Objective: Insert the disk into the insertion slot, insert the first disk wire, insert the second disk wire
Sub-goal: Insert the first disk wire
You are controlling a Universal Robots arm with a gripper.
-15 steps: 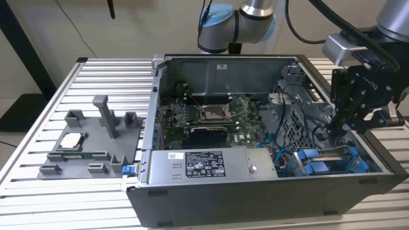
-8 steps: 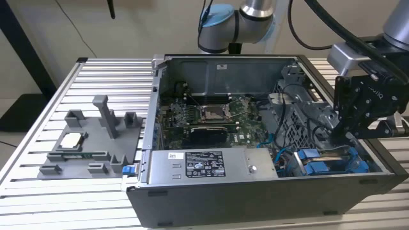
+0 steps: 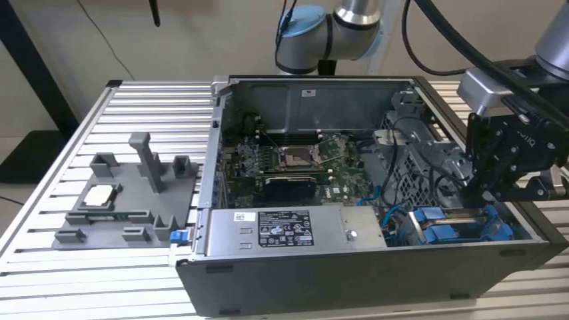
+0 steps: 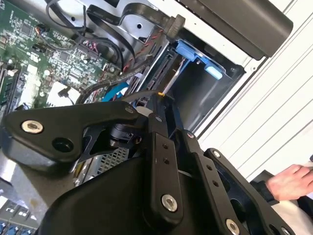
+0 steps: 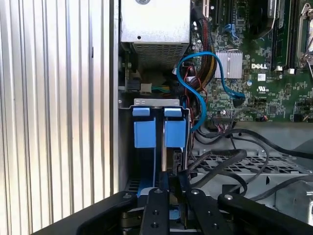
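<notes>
An open computer case (image 3: 356,280) lies on the table. The insertion slot (image 3: 449,230), a dark metal bay with blue plastic tabs (image 5: 151,128), sits in the case corner on the exterior view's right. A silver strip of the disk (image 3: 460,214) shows between the blue parts, down in the slot. My gripper (image 3: 483,195) hangs directly over that bay. In the first wrist view its fingers (image 5: 164,182) stand close together above the bay's edge. A black disk wire (image 5: 215,161) runs from the cable bundle in between the fingertips. The slot's blue tab (image 4: 193,51) lies just beyond the fingertips in the second wrist view.
The grey labelled power-supply box (image 3: 284,230) lies beside the bay, with the motherboard (image 3: 294,163) behind it. A blue cable (image 5: 205,63) loops near the slot. A grey fixture tray (image 3: 124,200) stands on the slatted table (image 3: 89,280). A person's hand (image 4: 288,181) rests outside the case.
</notes>
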